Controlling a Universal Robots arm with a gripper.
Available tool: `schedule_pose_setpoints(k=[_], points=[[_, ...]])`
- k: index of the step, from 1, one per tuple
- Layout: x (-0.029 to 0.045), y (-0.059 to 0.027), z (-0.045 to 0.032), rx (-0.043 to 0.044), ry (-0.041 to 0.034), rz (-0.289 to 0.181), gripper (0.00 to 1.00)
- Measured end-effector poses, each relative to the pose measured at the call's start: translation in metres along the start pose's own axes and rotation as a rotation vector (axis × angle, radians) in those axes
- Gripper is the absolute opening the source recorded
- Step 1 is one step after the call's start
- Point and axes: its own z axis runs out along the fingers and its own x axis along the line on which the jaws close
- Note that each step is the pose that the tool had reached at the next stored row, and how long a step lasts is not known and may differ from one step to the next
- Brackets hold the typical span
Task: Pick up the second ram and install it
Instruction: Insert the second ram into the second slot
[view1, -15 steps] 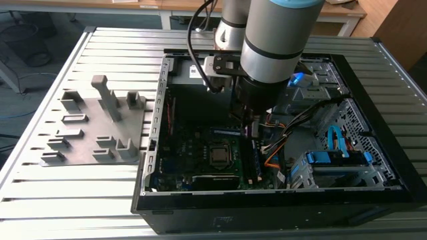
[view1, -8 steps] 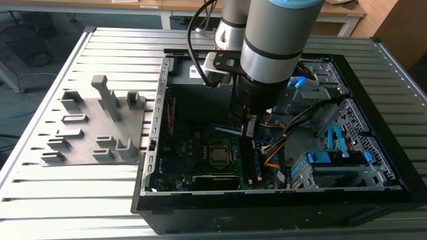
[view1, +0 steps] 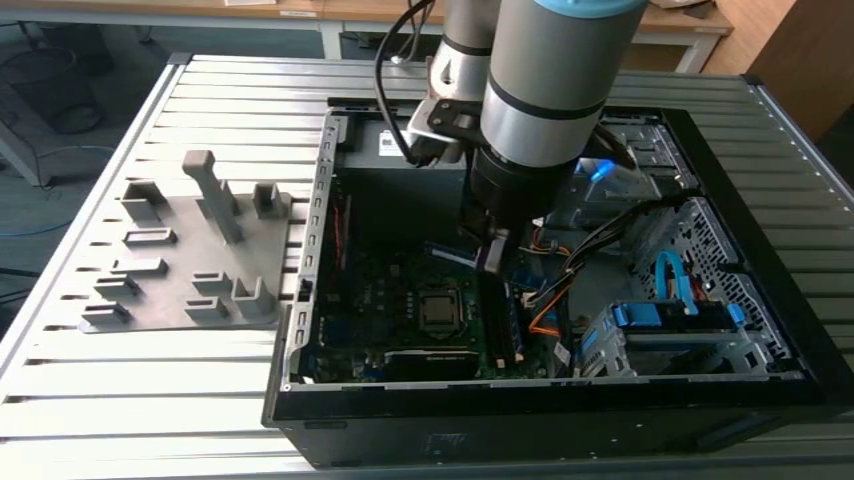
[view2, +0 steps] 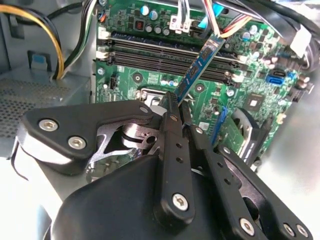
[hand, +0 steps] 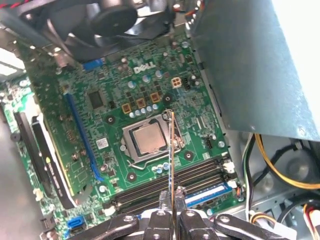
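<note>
Tool (view2: 177, 102): closed to a narrow gap around the middle of the second ram (view2: 200, 62), black fingers (view2: 172, 145) pressed against both flat faces.
Fixture (view1: 187, 250): grey plastic with upright posts, lying flat at 9 o'clock of the exterior view, just beside the case wall.
Table (view1: 80, 400): slatted metal, carrying fixture and case side by side.
Case (view1: 534, 420): black computer tower on its side, open face up, spanning from centre to 3 o'clock in the exterior view.
Motherboard (view1: 400, 300): green, flat on the case floor, at about 6 o'clock from the tool in the exterior view.
Processor socket (hand: 147, 139): metal-framed square near mid-board, directly beneath the held stick in the first wrist view.
Arm (view1: 541, 100): grey and black column coming down from 12 o'clock of the exterior view into the case.
Second ram, position: in the air above the board, tilted, blue-and-white label strip showing in the second wrist view; edge-on as a thin line in the first wrist view; crossing the memory slots at an angle, seated in none.
Memory slots (view2: 165, 55): long dark parallel rows beside the socket; one stick with a blue label (hand: 207, 195) already sitting in a slot.
Cables (view1: 561, 290): orange, yellow and black bundle at 4 o'clock from the tool in the exterior view.
Drive brackets (view1: 674, 310): blue plastic, toward 4 o'clock of the exterior view.
</note>
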Motion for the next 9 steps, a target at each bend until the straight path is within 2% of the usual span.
schedule_pose_setpoints(k=[9], points=[[0.0, 0.0, 0.0005, 0.0033, 0.0001, 0.114, 0.14]])
